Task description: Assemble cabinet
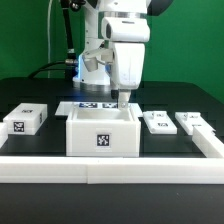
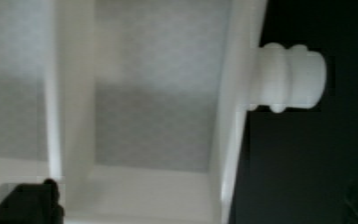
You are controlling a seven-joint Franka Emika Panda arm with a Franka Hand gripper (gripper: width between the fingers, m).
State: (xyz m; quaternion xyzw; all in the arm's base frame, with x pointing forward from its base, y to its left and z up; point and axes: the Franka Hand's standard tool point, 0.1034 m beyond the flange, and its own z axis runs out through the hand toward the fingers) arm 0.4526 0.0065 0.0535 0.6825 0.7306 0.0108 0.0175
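My gripper (image 1: 122,100), spread wide and holding nothing, hangs over the box (image 1: 101,133) below; panels (image 1: 157,122) and slab (image 1: 27,118) beside it lie unfitted, so barely begun.

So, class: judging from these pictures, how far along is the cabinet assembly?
Done: nothing looks joined yet. In hand: the open gripper hangs over the large white plastic box, apparently holding nothing. Left: the white slab and two small white panels lie loose beside it.
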